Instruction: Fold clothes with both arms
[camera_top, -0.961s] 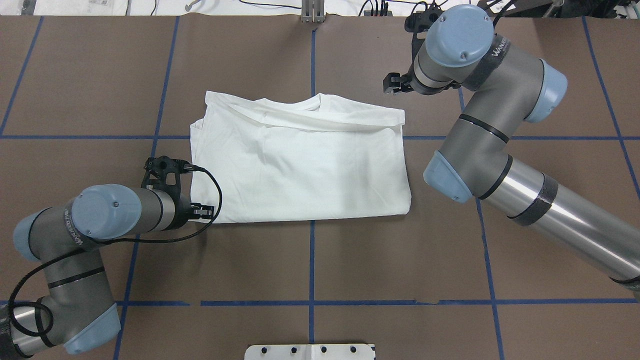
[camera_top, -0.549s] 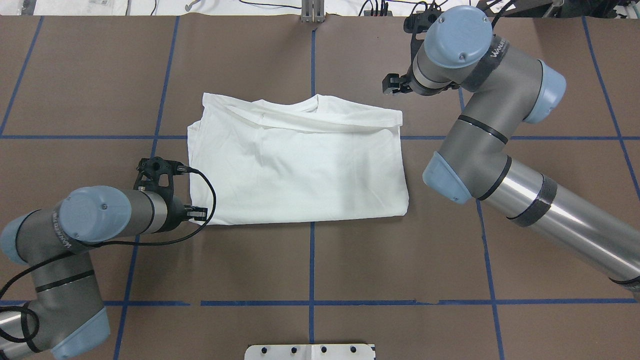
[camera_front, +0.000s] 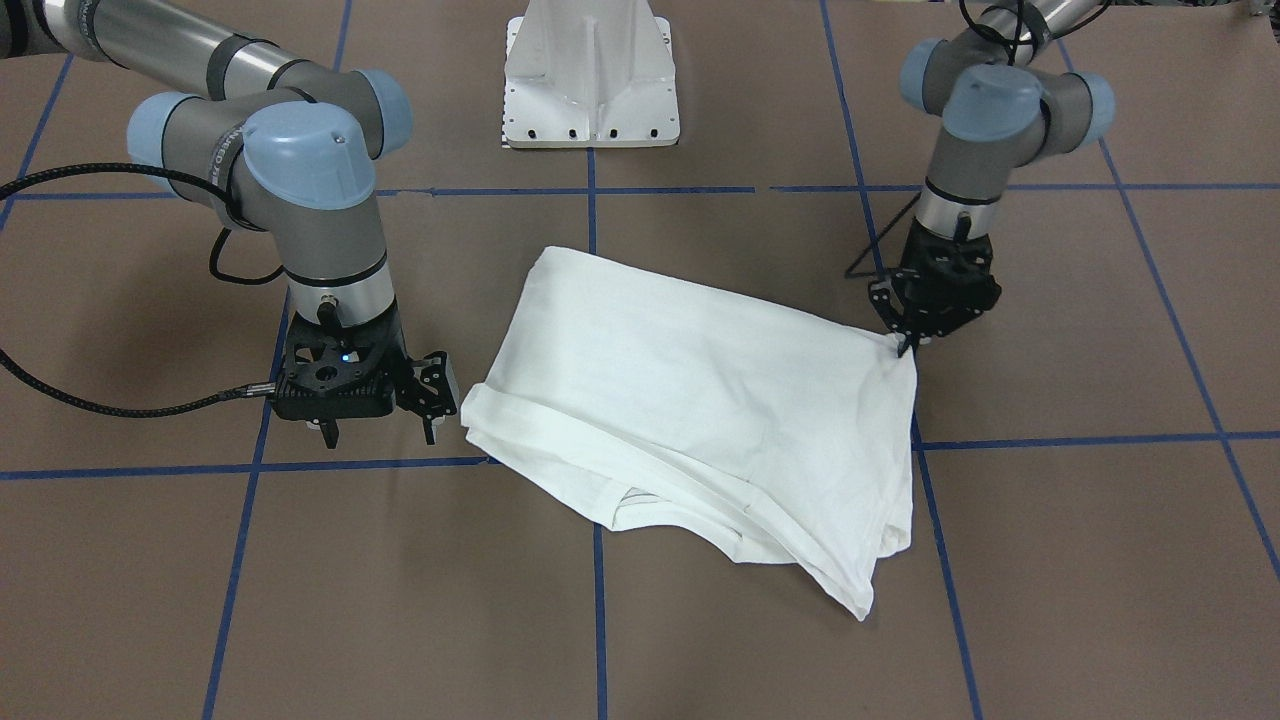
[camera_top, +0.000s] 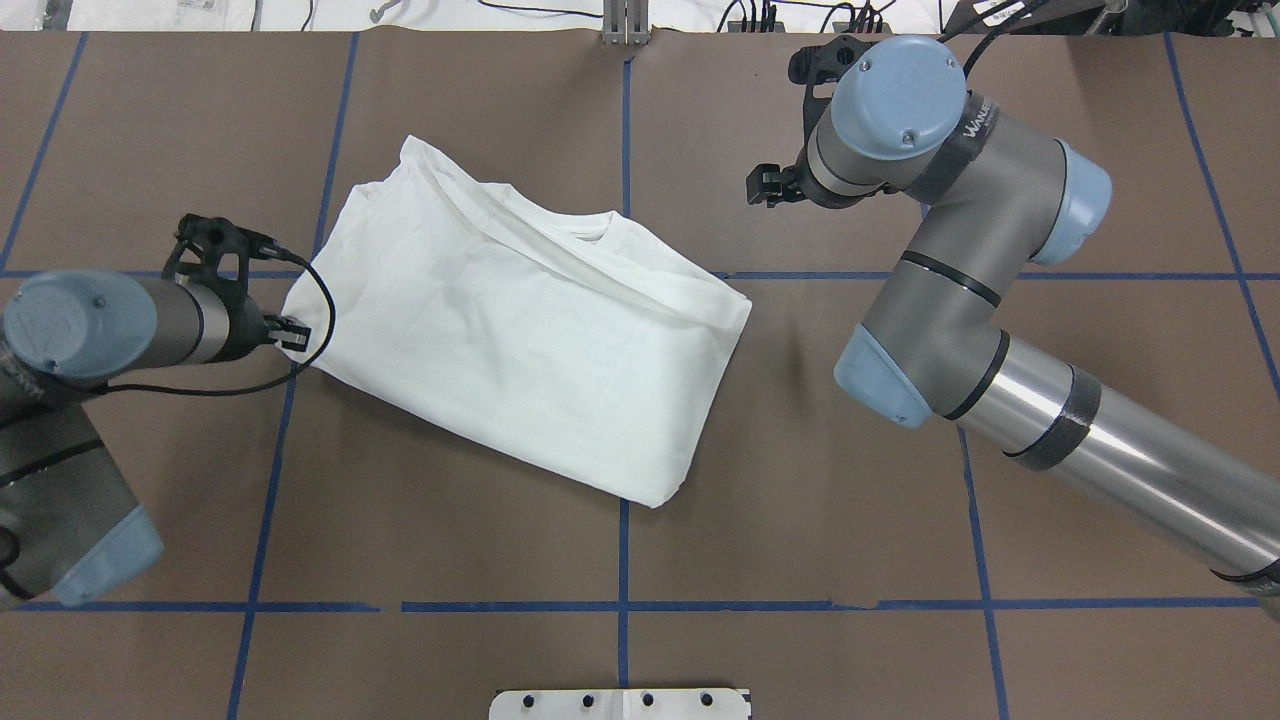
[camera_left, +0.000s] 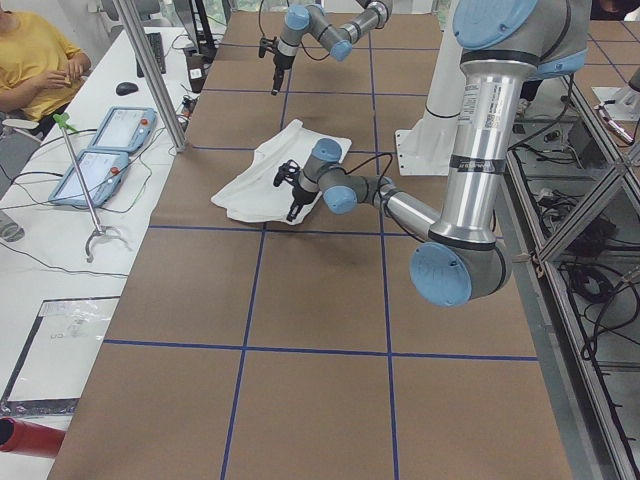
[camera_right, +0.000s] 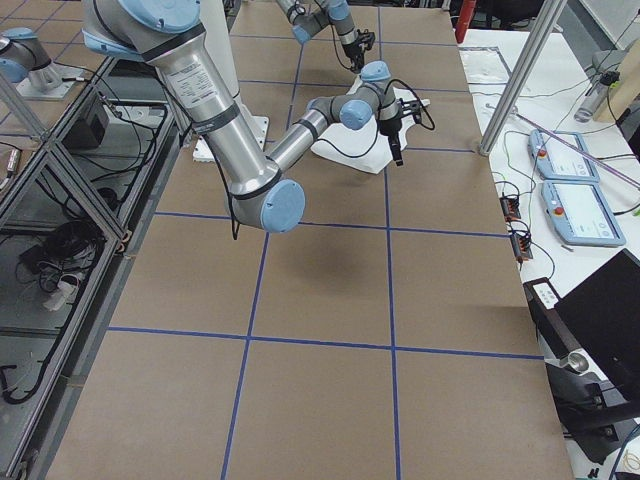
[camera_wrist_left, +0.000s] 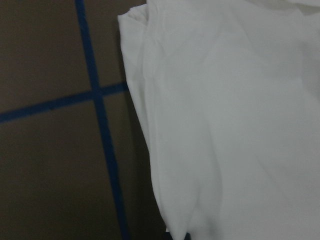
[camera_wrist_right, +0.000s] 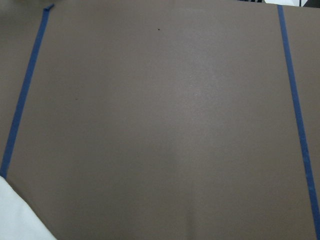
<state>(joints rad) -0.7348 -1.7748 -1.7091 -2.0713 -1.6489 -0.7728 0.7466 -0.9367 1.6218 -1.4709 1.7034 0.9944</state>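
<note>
One shirt (camera_top: 520, 330). Two arms, a left arm (camera_front: 960, 150) and a right arm (camera_front: 320, 220), with one gripper each: left gripper (camera_front: 908, 348), right gripper (camera_front: 378, 435). One white base (camera_front: 590, 80). Two tablets (camera_left: 122, 128) (camera_left: 92, 170). One person (camera_left: 30, 60).

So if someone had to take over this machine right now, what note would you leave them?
Left tool: shut on one corner of the white long-sleeved cotton T-shirt.
Right tool: open and empty, hovering just off the diagonally opposite corner, not touching it.
The shirt lies slanted on the brown table.
Done: it is folded into a rough rectangle, with no sleeve sticking out.
Left: probably let the right tool take its corner, square the shirt up, then fold it again.
</note>
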